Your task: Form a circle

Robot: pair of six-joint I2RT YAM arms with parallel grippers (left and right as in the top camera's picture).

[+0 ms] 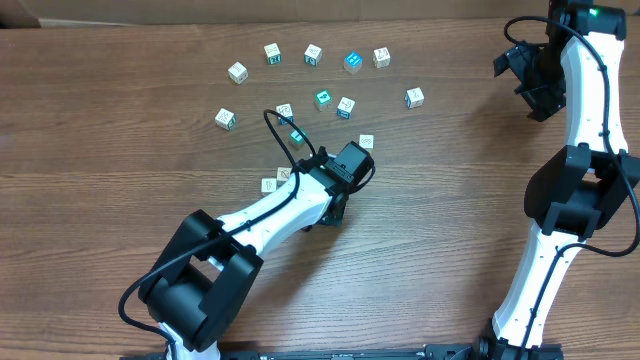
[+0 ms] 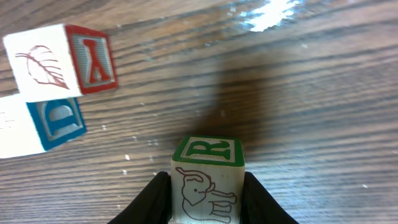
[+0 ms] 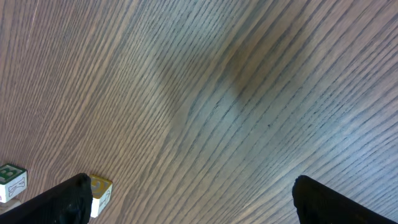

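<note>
A pale wooden cube (image 2: pixel 208 154) with a green R on top and an elephant drawing on its side sits between the black fingers (image 2: pixel 155 199) of my left gripper (image 2: pixel 207 180), which press on both its sides. Seen from overhead, the left gripper (image 1: pixel 334 204) points down at the table centre and hides this cube. Just to its left, two pale cubes (image 1: pixel 275 180) lie touching: one with a leaf and a red A (image 2: pixel 62 59), one with a blue D (image 2: pixel 46 124). No circle of cubes shows. My right gripper (image 3: pixel 199 202) hangs open over bare wood, high at the right (image 1: pixel 525 80).
A wide loose arc of similar cubes spreads across the far table, from one at the left (image 1: pixel 225 119) over teal-faced ones (image 1: pixel 352 62) to one at the right (image 1: pixel 414 97). A single cube (image 1: pixel 366 142) lies just beyond the left wrist. Two cubes (image 3: pixel 99 191) show by the right gripper's left finger.
</note>
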